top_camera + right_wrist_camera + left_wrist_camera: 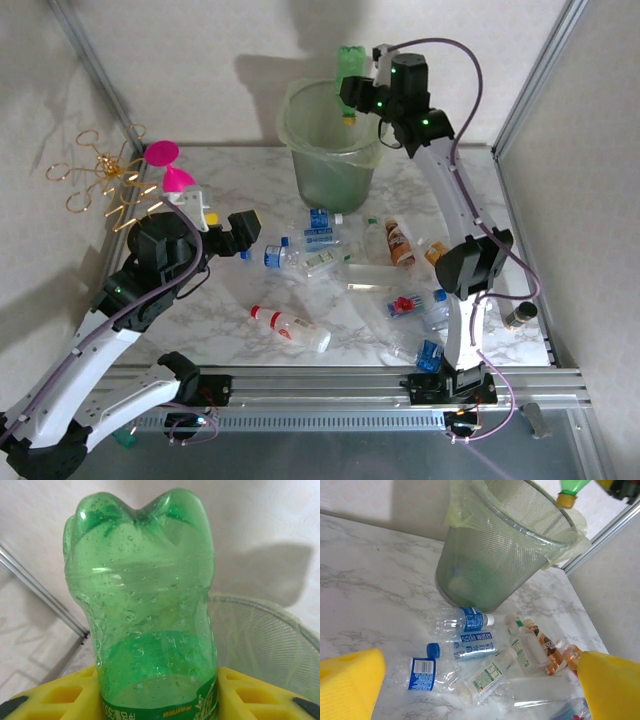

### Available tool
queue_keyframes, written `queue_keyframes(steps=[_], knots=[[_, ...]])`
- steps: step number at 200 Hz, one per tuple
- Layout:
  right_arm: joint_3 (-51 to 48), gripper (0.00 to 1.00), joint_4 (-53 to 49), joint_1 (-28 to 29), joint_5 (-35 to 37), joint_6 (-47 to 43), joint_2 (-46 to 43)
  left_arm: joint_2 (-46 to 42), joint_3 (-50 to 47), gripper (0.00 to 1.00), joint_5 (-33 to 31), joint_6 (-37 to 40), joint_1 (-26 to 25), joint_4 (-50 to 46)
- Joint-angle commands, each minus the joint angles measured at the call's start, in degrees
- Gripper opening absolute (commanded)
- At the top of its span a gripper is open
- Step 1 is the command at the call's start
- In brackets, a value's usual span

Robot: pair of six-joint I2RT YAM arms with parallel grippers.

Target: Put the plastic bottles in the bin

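My right gripper [372,98] [157,700] is shut on a green plastic bottle [350,72] [142,595], its yellow fingers [55,697] pressed against both sides. The bottle hangs cap-down over the mouth of the pale-green bin [330,170] [260,630]; its yellow cap [565,500] shows just above the bin's rim [520,527]. My left gripper [225,232] [480,690] stands open above the table, left of a pile of plastic bottles. Closest to it lie blue-labelled clear ones [475,645] [318,230] and a crushed one with a blue cap [422,672].
More bottles lie scattered across the marble table: a red-and-white one [290,325] near the front, a brown-labelled one [400,242], others at the right arm's base [430,355]. A pink ornament [165,165] with gold wire [100,180] stands at the back left. Walls close in both sides.
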Motion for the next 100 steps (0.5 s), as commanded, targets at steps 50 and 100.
queue_keyframes(steps=[50, 100], knots=[[4.74, 0.48, -4.36, 4.79, 5.39, -8.38, 8.03, 0.95, 1.36, 0.98, 1.49, 0.60, -0.22, 0.50], [5.09, 0.49, -6.34, 5.84, 6.90, -10.60, 12.26, 0.83, 0.57, 0.98, 1.34, 0.55, -0.22, 0.94]])
